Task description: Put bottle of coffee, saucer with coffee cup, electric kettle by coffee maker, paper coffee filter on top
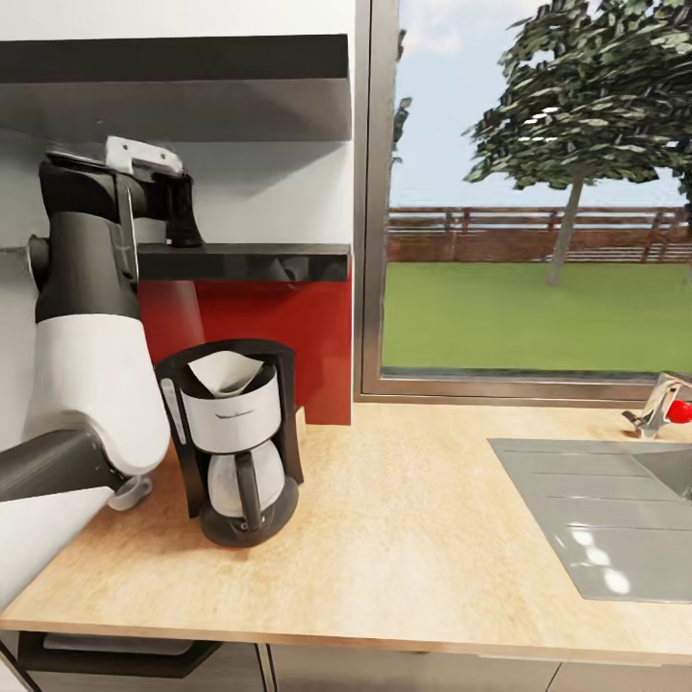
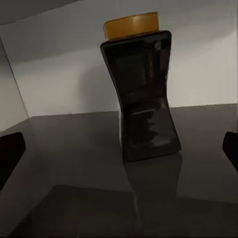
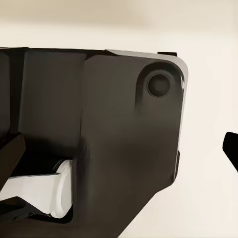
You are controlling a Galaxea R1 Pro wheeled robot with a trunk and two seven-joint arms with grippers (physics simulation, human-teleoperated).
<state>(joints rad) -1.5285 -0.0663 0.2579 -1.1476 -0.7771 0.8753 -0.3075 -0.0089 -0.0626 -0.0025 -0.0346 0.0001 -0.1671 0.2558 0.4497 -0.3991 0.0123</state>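
Bottle of coffee (image 2: 146, 94) stands upright on the dark kitchen shelf (image 1: 245, 261), yellow lid on top, w/ the left gripper (image 2: 119, 148) right in front, fingers spread wide either side, not touching it. Below, coffee maker (image 1: 235, 442) sits on the wood countertop (image 1: 413, 519) w/ a paper coffee filter (image 1: 228, 375) in its top. Right gripper (image 3: 233, 151): can't tell open or closed. Sink (image 1: 605, 514) is off to the right, under the window (image 1: 538, 192).

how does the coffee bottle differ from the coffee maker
The coffee bottle stands on the dark shelf; the coffee maker stands on the wooden countertop. The bottle is dark with an orange lid; the maker is black and white, topped by a paper filter. Both stand upright.
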